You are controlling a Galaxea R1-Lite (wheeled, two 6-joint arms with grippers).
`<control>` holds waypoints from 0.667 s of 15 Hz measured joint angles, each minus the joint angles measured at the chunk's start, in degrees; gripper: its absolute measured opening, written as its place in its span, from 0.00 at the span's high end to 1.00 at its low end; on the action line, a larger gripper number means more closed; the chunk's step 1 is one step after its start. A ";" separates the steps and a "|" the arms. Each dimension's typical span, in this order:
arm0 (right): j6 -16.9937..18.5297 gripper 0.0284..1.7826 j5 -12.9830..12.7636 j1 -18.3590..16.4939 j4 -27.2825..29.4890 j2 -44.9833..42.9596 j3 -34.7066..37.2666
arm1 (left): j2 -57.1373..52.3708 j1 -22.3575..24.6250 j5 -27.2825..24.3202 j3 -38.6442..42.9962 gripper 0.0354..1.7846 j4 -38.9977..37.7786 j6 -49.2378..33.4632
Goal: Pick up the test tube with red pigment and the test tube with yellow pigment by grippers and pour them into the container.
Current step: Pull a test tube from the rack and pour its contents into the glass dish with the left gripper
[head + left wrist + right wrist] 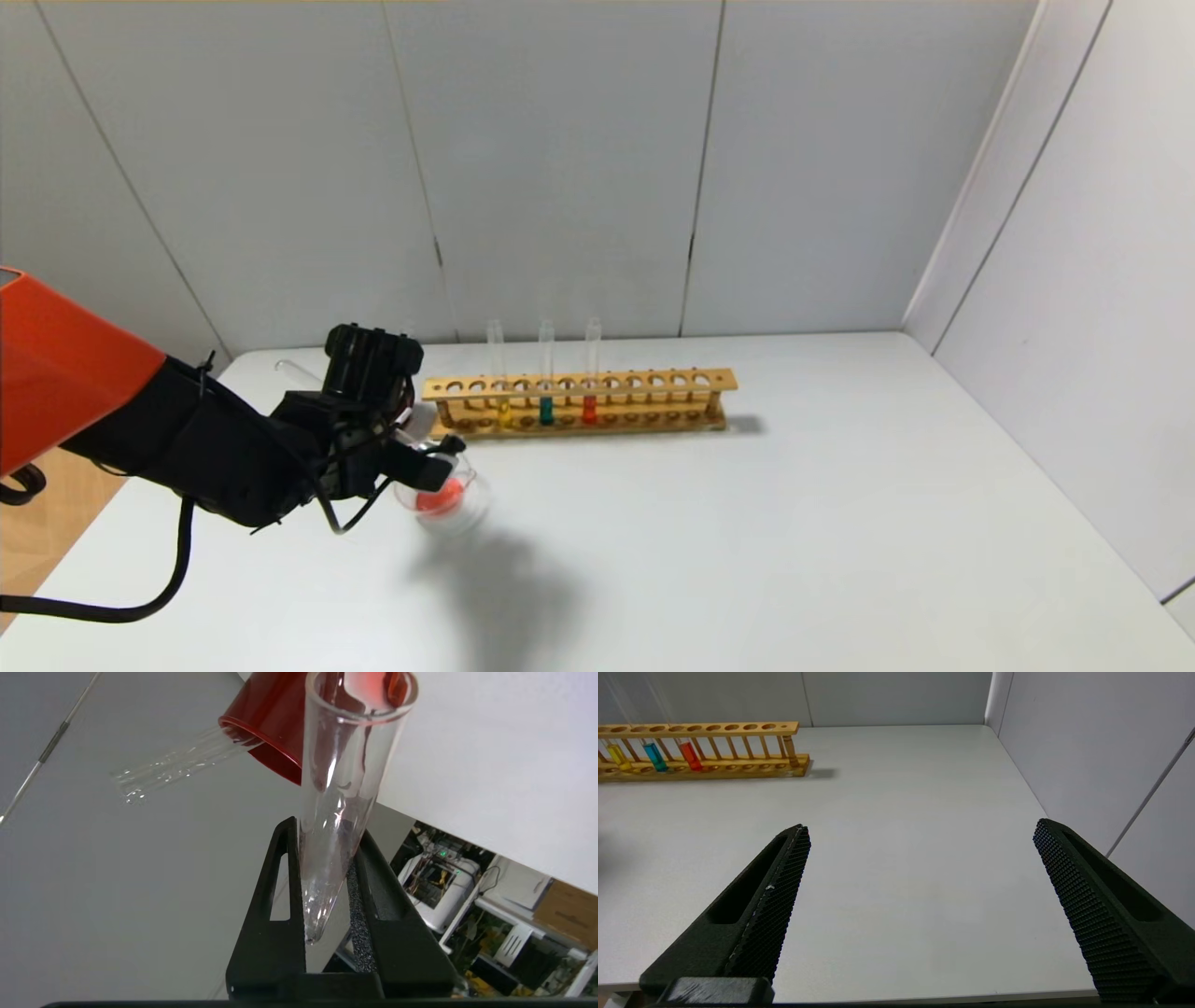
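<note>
Head view, from the left: the left hand [411, 448] hangs over the near-left part of the white bench [794, 523], its fingers [378, 891] pinching the test tube with red pigment [343, 793] near the round closed end. The tube is tipped mouth-down over the container [453, 504], which stands on the bench under the hand with coral-red liquid pooled in it. The left wrist view shows the tube nearly drained, with only a red film along its inner wall.

Just beyond stands a wooden rack [579, 401]. Upright in it, left to right, are the test tube with yellow pigment [501, 387], a teal-liquid tube [546, 387] and a red-liquid tube [590, 385].

Farther right, in the right wrist view, the right hand [920, 833] hovers over bare bench, fingers spread wide and holding nothing.
</note>
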 joint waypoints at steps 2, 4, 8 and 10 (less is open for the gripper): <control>0.02 0.02 0.02 0.00 0.00 0.00 0.00 | -0.05 -0.55 1.11 -0.02 0.84 -0.04 0.66; 0.02 0.02 0.04 0.00 -0.02 0.00 0.00 | -0.07 -0.77 1.71 -0.02 0.84 0.00 1.71; 0.02 0.02 0.02 0.00 -0.02 0.00 0.00 | -0.13 -1.49 3.41 0.30 0.84 -0.15 2.71; 0.02 0.02 0.02 0.00 -0.02 0.00 0.00 | -0.21 -1.51 4.13 0.50 0.84 -0.28 2.65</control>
